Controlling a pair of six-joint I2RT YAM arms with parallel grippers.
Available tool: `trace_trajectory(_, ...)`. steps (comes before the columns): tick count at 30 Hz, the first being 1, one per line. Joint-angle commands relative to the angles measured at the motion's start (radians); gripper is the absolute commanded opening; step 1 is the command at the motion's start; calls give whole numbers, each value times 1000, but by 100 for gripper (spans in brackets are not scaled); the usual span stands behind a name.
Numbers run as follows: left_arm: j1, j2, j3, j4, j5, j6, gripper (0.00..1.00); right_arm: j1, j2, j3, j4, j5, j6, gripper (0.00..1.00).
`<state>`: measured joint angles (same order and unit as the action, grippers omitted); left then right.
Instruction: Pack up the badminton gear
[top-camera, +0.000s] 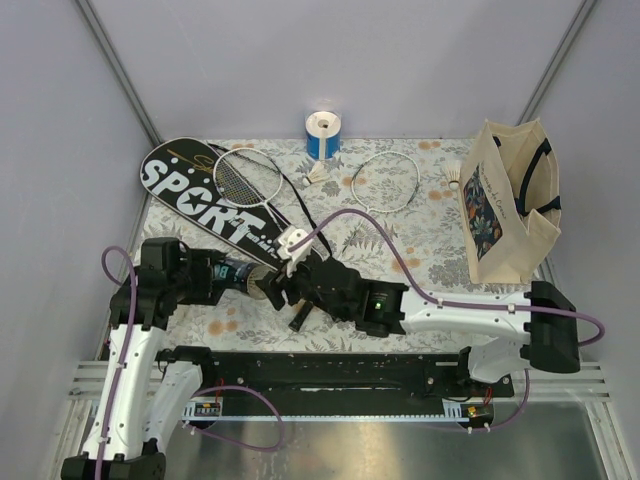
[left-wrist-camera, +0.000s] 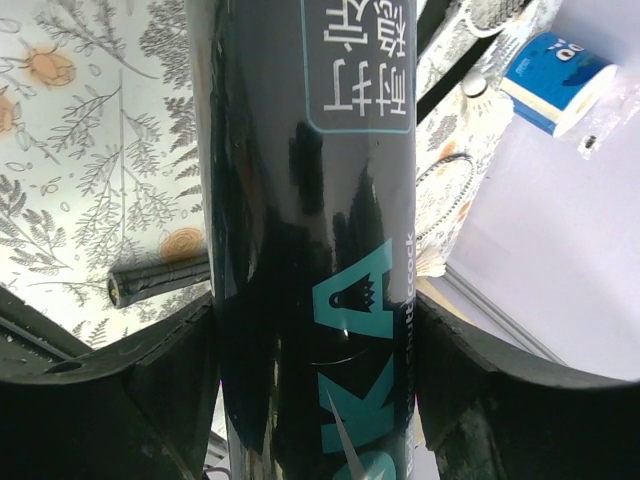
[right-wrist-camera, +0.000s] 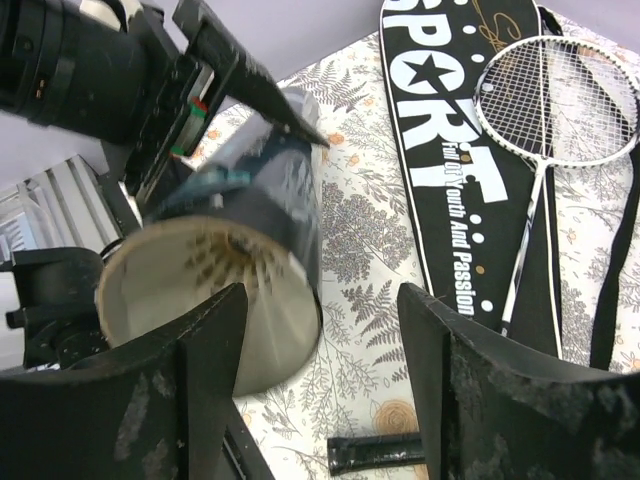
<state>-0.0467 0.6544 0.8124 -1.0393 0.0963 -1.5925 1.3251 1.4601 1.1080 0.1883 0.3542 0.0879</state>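
My left gripper (top-camera: 245, 278) is shut on the black cylindrical tube (top-camera: 258, 282) and holds it tilted above the table; in the left wrist view the tube (left-wrist-camera: 310, 200) fills the space between the fingers. My right gripper (top-camera: 284, 290) is open at the tube's open end (right-wrist-camera: 205, 300), where shuttlecock feathers show inside. The black SPORT cover (top-camera: 205, 195) lies at the back left with one white racket (top-camera: 245, 175) on it. A second racket (top-camera: 385, 180) lies to the right. Shuttlecocks (top-camera: 318, 176) (top-camera: 455, 178) rest on the cloth.
A blue-and-white roll (top-camera: 323, 135) stands at the back centre. A cream tote bag (top-camera: 510, 205) stands at the right edge. A black racket handle (right-wrist-camera: 375, 452) lies on the flowered cloth under my right gripper. Grey walls close in the sides.
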Motion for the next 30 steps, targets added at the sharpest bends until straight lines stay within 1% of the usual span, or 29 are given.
trace_trajectory(1, 1, 34, 123, 102, -53, 39, 11, -4, -167, -121, 132, -6, 75, 72)
trace_trajectory(4, -1, 50, 155, 134, -70, 55, 11, -7, -257, -223, 210, -11, 108, 72)
trace_trajectory(6, -1, 54, 174, 171, -75, 74, 11, -7, -286, -273, 238, -4, 144, 72)
trace_trajectory(10, -1, 74, 247, 232, -69, 149, 11, -14, -273, -332, 295, 43, 223, 71)
trace_trajectory(12, -1, 82, 289, 257, -61, 201, 11, -14, -259, -388, 397, 72, 286, 71)
trace_trajectory(14, -1, 76, 320, 275, -58, 232, 11, -14, -224, -419, 459, 113, 344, 70)
trace_trajectory(15, -1, 71, 332, 283, -58, 244, 11, -14, -198, -413, 467, 124, 363, 70)
trace_trajectory(18, -1, 51, 352, 309, -46, 259, 11, -17, -89, -349, 439, 92, 389, 70)
trace_trajectory(20, -1, 39, 353, 321, -35, 264, 11, -21, -14, -315, 454, 65, 417, 70)
trace_trajectory(23, -1, 11, 321, 334, 14, 246, 12, -21, 101, -249, 424, 121, 492, 70)
trace_trajectory(25, -1, -12, 289, 361, 52, 227, 12, -21, 188, -188, 390, 129, 519, 70)
trace_trajectory(28, -1, -36, 263, 400, 100, 210, 13, -21, 307, -64, 389, 39, 517, 69)
trace_trajectory(30, -1, -50, 275, 401, 118, 210, 13, -20, 377, 13, 376, -21, 530, 70)
